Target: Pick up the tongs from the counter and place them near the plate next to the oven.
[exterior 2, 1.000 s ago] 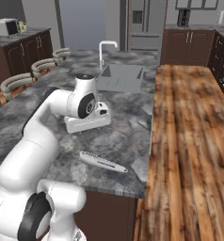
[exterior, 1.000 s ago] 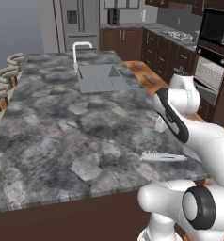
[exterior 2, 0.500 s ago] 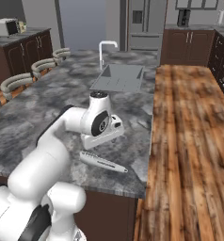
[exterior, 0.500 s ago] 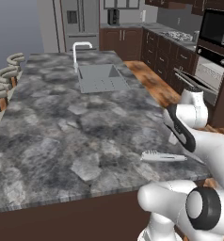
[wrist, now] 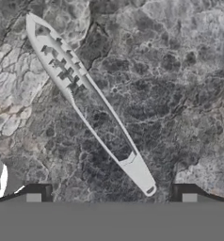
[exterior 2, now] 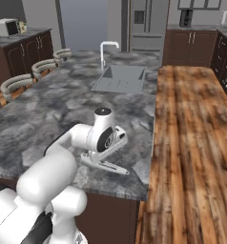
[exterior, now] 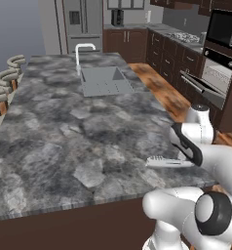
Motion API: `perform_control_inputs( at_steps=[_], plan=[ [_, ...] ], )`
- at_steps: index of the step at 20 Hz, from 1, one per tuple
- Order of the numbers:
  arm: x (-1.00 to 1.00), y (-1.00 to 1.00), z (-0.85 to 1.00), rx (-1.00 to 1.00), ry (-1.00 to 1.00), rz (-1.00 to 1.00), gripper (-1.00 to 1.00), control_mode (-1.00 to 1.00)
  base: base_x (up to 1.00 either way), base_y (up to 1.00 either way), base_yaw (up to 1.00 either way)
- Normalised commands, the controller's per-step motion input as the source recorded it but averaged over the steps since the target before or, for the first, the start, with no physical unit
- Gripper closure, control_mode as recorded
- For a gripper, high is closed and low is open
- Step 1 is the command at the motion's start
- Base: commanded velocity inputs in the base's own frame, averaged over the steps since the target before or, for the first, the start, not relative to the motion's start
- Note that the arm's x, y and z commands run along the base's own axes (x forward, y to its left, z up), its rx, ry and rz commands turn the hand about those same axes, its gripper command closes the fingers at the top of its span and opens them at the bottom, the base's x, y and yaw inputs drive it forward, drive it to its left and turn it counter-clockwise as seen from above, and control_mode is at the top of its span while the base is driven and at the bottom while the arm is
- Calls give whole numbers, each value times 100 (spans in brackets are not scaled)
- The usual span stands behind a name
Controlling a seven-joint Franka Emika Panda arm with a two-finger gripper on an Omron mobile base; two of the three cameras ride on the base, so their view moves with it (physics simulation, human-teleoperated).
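Tongs (wrist: 88, 106) lie flat on the mottled stone counter (exterior: 64, 132), directly beneath the claw (wrist: 111, 193); its two dark fingertips (wrist: 38, 192) stand wide apart, gripping nothing (the hinged end sits between them, ridged tips pointing away); sink (exterior: 104, 81) and oven (exterior: 218, 73) stand well beyond.

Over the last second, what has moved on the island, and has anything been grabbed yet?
The arm swung from mid-counter toward the near edge and lowered until the gripper hangs over the tongs, fingers wide apart. Nothing was grabbed. The tongs lie flat where they were on the counter.
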Motion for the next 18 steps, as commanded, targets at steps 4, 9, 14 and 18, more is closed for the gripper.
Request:
perform_control_inputs(
  at_steps=[4,9,14,18],
  plan=[
    [6,-3,-44,-13,0,0,-100,-100,0,0,0],
    [6,0,-32,0,1,3,-100,-100,0,0,0],
    [27,0,-27,0,1,0,-100,-100,0,0,0],
    [27,0,-13,0,1,2,-100,-100,0,0,0]
  ],
)
